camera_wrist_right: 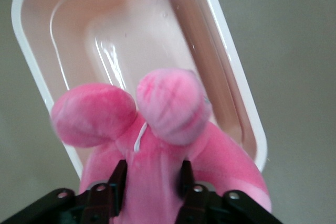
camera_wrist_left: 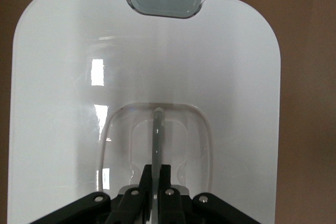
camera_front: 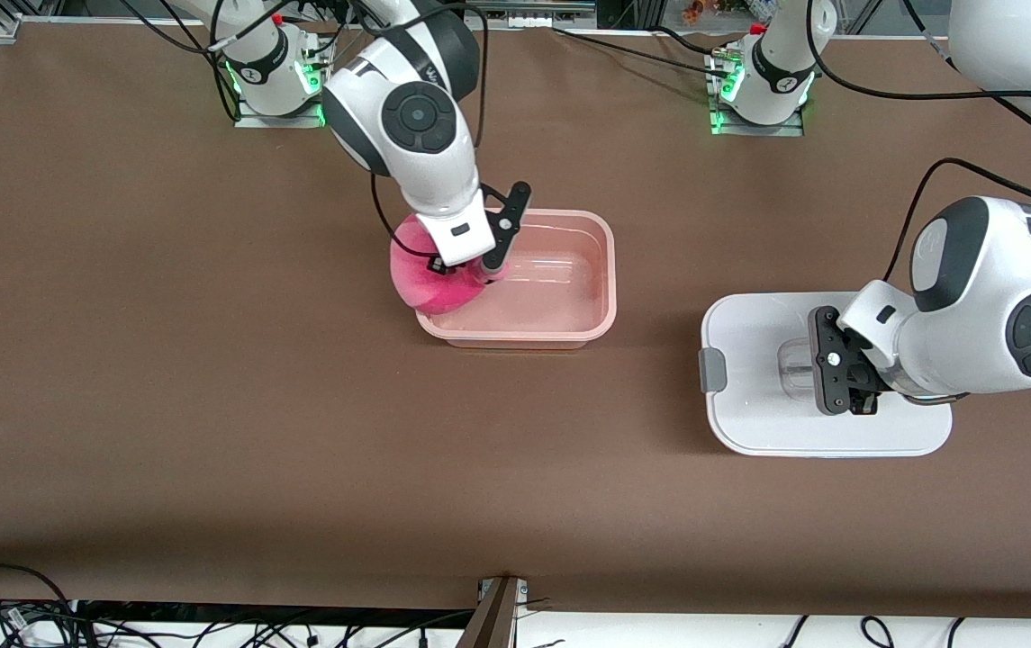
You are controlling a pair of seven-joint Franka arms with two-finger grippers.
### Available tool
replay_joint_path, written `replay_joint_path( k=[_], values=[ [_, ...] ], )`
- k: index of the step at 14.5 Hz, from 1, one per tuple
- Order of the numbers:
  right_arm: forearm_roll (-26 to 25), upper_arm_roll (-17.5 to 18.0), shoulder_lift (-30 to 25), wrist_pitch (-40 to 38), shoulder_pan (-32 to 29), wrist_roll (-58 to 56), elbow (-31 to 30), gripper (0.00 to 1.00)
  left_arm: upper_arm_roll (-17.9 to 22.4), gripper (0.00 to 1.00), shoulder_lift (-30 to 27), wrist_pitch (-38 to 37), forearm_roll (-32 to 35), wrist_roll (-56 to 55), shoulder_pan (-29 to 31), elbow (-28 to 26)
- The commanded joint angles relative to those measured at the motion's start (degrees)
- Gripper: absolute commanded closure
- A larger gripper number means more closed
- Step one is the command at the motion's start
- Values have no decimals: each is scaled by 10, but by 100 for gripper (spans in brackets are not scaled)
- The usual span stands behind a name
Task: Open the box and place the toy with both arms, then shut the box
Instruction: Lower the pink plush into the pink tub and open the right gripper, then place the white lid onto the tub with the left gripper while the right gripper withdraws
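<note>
**Pinks, whites and brown across the desk**

The desk [camera_front: 209, 360] is covered in a plain, flat brown. The box [camera_front: 569, 337] is seen in pale, translucent pink, with glossy highlights inside. The toy [camera_front: 429, 283] is coloured hot pink, with paler pink on its rounded ears. The lid [camera_front: 749, 423] is shown in glossy white, with a grey clip [camera_front: 712, 370] on its edge and a clear handle [camera_front: 794, 367] at its centre. Both arms are finished in white with dark grey joints. The right claw [camera_front: 490, 268] and the left claw [camera_front: 826, 373] are black. Green lights are seen glowing at the arm bases.
</note>
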Motion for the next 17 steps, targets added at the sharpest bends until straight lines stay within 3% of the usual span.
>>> replay_joint_path(
  k=[1,5,9,13,15,17],
  values=[
    [-12,-1,17,30,26,86,18,0,-3,100,-6,-6,17,9,-2,-3],
    [-5,-9,8,-38,2,112,86,0,-3,100,-4,-6,12,9,-2,-3],
    [-2,-37,-17,-118,-87,107,108,0,-17,100,-7,-6,-13,10,-5,-4],
    [-2,-38,-29,-167,-195,107,111,0,-84,100,-8,-8,-22,-1,-20,-5],
    [-4,-41,-34,-176,-230,110,112,0,-110,100,-3,-5,-22,-15,-44,-5],
    [-3,-49,-42,-177,-259,110,112,0,-110,100,0,-4,-29,-72,-106,-5]
  ],
)
